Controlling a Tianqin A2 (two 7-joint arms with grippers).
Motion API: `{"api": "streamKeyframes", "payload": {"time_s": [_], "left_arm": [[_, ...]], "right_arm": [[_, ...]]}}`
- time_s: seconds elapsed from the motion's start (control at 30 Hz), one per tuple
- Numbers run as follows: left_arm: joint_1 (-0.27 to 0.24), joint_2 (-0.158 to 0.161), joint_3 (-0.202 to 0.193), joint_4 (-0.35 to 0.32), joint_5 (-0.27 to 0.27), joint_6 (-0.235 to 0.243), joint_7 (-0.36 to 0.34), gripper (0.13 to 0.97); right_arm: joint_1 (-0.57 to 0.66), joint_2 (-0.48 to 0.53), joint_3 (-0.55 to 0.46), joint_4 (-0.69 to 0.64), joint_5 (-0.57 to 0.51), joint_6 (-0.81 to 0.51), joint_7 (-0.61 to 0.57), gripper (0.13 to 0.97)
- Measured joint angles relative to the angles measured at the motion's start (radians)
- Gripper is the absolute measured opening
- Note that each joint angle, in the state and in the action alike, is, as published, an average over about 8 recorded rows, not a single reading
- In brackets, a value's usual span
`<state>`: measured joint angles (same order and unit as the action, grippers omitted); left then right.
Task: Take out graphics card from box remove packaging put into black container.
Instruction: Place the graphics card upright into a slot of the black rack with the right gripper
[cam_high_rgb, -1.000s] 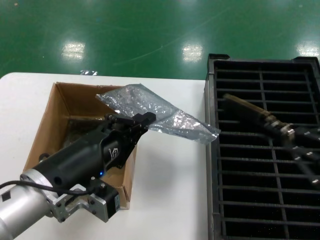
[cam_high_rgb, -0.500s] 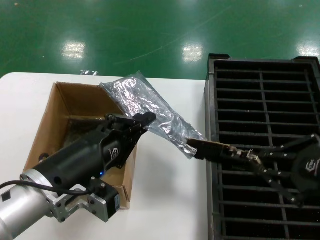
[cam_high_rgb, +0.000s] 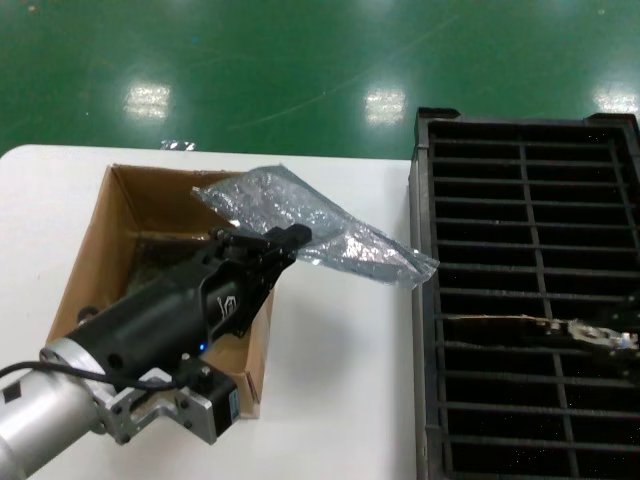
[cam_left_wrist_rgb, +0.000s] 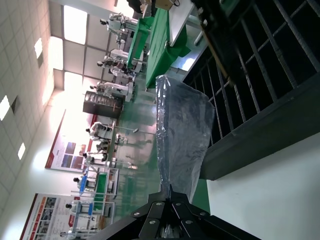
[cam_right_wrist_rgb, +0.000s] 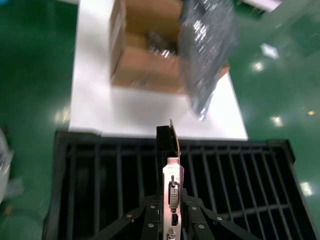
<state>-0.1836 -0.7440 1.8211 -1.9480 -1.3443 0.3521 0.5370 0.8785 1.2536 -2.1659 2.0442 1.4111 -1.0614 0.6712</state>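
My left gripper is shut on one corner of the empty packaging, a crinkly translucent bag held in the air over the box's right wall and the table; its jaws pinch the packaging. The brown box stands at the table's left. My right gripper is shut on the graphics card by its silver bracket, holding it edge-up over the black container. In the head view the graphics card lies along a slot row of the black container, reaching from near its left rim.
The white table has bare room between the box and the container. Something crinkly and dark lies in the box's bottom. Green floor lies beyond the table's far edge.
The right gripper has carried the card from beside the bag's tip, at the container's left rim, rightward over the slots. The bag's free end has swung back level. The left arm has held still.
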Motion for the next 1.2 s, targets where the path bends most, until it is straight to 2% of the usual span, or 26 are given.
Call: {"api": "streamKeyframes", "payload": {"time_s": [0.27,0.4,1.03,1.2], "left_arm": [[0.000,0.000,0.000,0.000,0.000,0.000,0.000,0.139],[0.000,0.000,0.000,0.000,0.000,0.000,0.000,0.139],[0.000,0.000,0.000,0.000,0.000,0.000,0.000,0.139],[0.000,0.000,0.000,0.000,0.000,0.000,0.000,0.139]], "right_arm": [[0.151,-0.058,-0.032,-0.038,0.014,-0.273,-0.070,0.191],[0.205,-0.092,-0.059,-0.051,0.005,-0.366,-0.081,0.191],[0.220,-0.103,-0.059,-0.048,-0.003,-0.372,-0.074,0.191],[0.249,-0.125,-0.065,-0.087,0.024,-0.406,-0.130,0.191]]}}
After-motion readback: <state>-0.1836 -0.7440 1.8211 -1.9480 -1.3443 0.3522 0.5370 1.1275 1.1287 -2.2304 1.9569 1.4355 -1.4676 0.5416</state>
